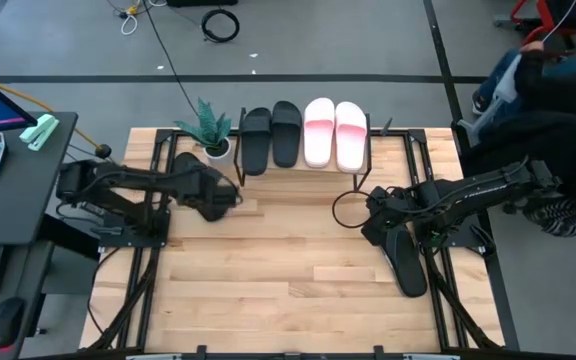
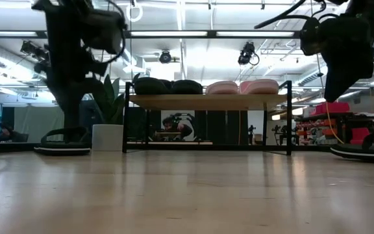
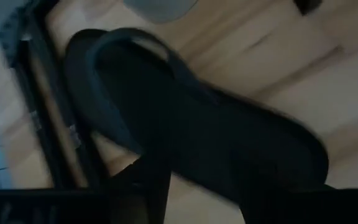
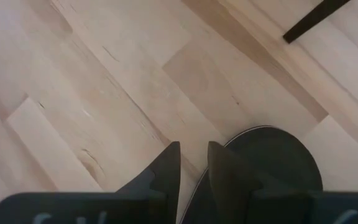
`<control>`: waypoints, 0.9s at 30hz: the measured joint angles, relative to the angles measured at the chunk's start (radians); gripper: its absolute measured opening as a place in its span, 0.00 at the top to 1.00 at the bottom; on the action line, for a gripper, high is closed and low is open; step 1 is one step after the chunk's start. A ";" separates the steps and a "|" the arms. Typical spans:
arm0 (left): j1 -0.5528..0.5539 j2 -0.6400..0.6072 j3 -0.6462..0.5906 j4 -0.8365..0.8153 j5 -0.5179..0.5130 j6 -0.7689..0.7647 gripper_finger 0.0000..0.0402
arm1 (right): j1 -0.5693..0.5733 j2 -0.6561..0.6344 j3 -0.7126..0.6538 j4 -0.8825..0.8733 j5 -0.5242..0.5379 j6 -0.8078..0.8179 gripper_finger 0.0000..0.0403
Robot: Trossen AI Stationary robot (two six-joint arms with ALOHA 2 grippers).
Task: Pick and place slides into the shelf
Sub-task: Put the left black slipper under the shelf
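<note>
Your left arm reaches in from the left edge, elbow bent, wrist angled down toward the back-left of the surface. Left claw sits low there; its fingers are partly open. Your right arm comes in from the right edge, stretched leftward, wrist tipped down. Right claw points at the surface, its two fingers held narrowly apart.

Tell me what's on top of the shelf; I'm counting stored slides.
On the shelf lie two black slides and two pink slides, side by side. The board under them is mostly covered; the low view shows nothing on the lower level.
</note>
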 joint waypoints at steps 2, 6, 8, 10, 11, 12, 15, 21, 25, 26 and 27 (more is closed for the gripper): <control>0.080 -0.019 -0.033 0.050 0.012 0.060 0.58 | 0.000 0.000 0.000 0.001 0.000 -0.008 0.78; 0.212 -0.038 -0.047 0.067 0.017 0.119 0.54 | 0.000 0.000 0.000 0.007 0.001 -0.092 0.78; 0.257 -0.043 -0.047 0.056 0.017 0.146 0.53 | -0.001 0.000 0.001 0.010 0.002 -0.141 0.78; 0.295 -0.045 -0.047 0.061 0.018 0.181 0.52 | -0.001 -0.001 0.001 0.011 0.005 -0.174 0.78; 0.310 -0.049 -0.047 0.058 0.016 0.186 0.51 | -0.001 -0.002 0.001 0.011 0.007 -0.184 0.78; 0.323 -0.049 -0.046 0.058 0.016 0.188 0.50 | -0.001 -0.003 0.001 0.012 0.007 -0.190 0.78; 0.362 -0.047 -0.047 0.071 0.015 0.185 0.49 | -0.001 -0.004 0.001 0.012 0.007 -0.192 0.78; 0.420 -0.046 -0.046 0.113 0.015 0.163 0.50 | -0.001 -0.004 0.001 0.011 0.007 -0.192 0.78; 0.425 -0.046 -0.046 0.135 0.016 0.160 0.52 | -0.001 -0.004 0.001 0.011 0.007 -0.192 0.78; 0.423 -0.046 -0.046 0.142 0.016 0.155 0.52 | -0.001 -0.004 0.001 0.012 0.007 -0.192 0.78; 0.421 -0.046 -0.046 0.147 0.016 0.148 0.53 | -0.001 -0.004 0.001 0.011 0.007 -0.192 0.78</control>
